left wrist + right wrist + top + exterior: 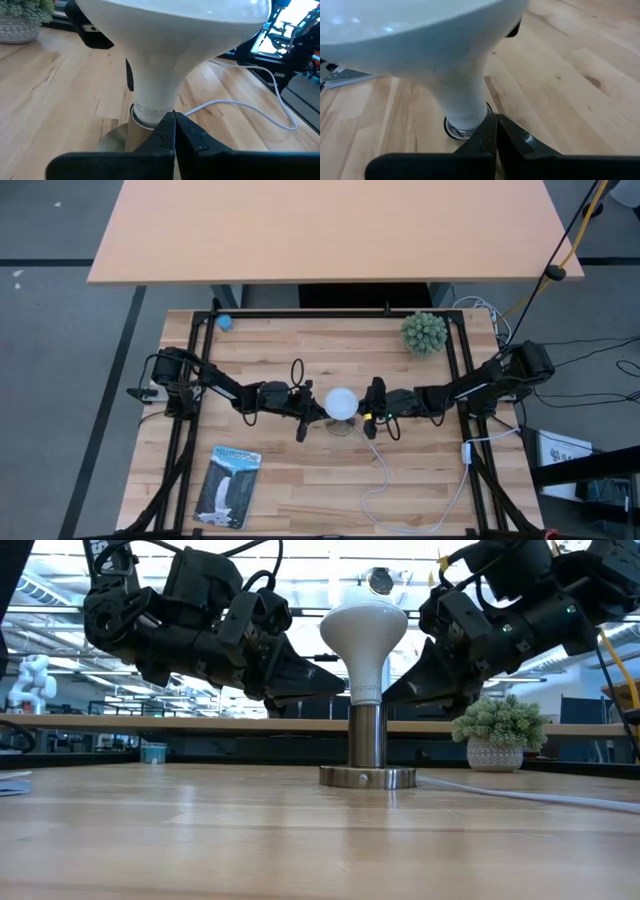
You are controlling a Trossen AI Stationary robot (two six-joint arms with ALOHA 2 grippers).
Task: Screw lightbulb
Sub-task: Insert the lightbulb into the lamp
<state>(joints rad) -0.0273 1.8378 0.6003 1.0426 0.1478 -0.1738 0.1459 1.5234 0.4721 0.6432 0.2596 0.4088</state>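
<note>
Lightbulb [363, 640], frame centre, upright in socket base [367, 776] on tabletop [300, 840]. I read left end effector [303, 408] and right end effector [372, 406] both closed, flanking the neck, gripping nothing, probably steadying it.

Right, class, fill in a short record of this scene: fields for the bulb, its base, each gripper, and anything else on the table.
lightbulb: upright, neck seated in the socket base
socket base: mid-table, white cord trailing off
left gripper: fingers shut, beside the bulb's neck
right gripper: fingers shut, at the opposite side
potted plant: far right corner
packet: near left
</note>
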